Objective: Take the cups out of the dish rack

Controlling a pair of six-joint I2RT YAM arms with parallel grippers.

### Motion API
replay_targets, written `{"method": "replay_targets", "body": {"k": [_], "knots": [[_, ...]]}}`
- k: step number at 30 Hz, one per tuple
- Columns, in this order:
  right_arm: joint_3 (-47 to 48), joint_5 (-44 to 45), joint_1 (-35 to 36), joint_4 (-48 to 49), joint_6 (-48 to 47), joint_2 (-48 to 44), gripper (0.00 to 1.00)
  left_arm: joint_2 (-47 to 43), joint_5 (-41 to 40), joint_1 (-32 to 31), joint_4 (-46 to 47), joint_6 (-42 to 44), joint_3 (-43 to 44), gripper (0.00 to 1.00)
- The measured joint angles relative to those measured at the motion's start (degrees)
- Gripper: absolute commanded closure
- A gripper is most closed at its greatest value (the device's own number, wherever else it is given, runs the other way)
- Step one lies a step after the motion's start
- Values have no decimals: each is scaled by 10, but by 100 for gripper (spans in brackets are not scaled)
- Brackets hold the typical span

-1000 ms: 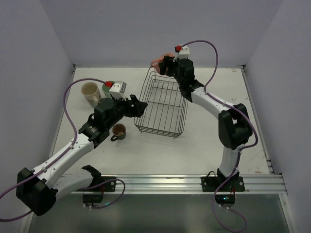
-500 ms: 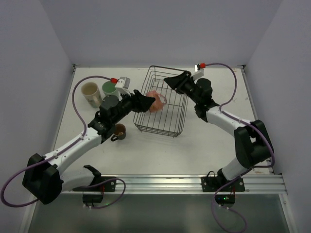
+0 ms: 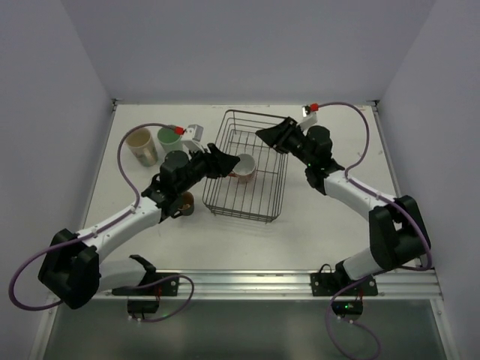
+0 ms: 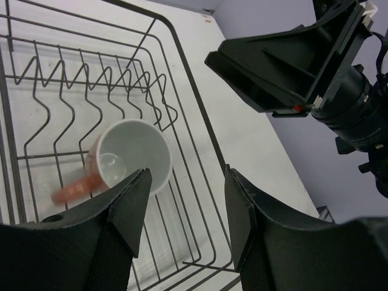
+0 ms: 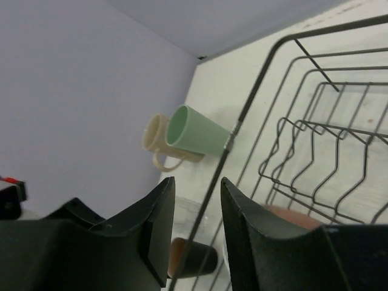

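- The pink mug (image 3: 244,166) is seen inside the dish rack (image 3: 259,191), near its middle, with its white inside facing up.
- Its handle is blurred in the left wrist view.
- The rack is set in the middle of the worktop (image 3: 322,225).
- The left gripper (image 3: 223,161) is held at the rack's left side, just beside the mug. Its fingers are spread apart and nothing is gripped.
- The right gripper (image 3: 270,135) is held over the rack's far right part. Its fingers are spread too, with nothing between them.
- A green cup (image 3: 169,138) and a cream cup (image 3: 140,145) are placed side by side, left of the rack.
- A brown mug (image 3: 185,201) is partly hidden under the left arm.
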Motion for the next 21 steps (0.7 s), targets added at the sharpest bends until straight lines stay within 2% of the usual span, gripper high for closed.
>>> {"method": "replay_targets", "body": {"k": [5, 8, 12, 17, 21], "knots": [[3, 4, 17, -146, -127, -36, 30, -64, -32, 0, -35, 29, -10, 41], [13, 34, 53, -253, -203, -62, 24, -95, -41, 0, -52, 45, -7, 41], [22, 61, 83, -334, -260, -72, 15, -106, -43, 0, -66, 53, -10, 41], [31, 80, 96, -381, -288, -52, 13, -99, -42, 0, -94, 64, -12, 41], [50, 75, 99, -402, -296, -27, 7, -91, -43, 0, -125, 74, -12, 41]]}}
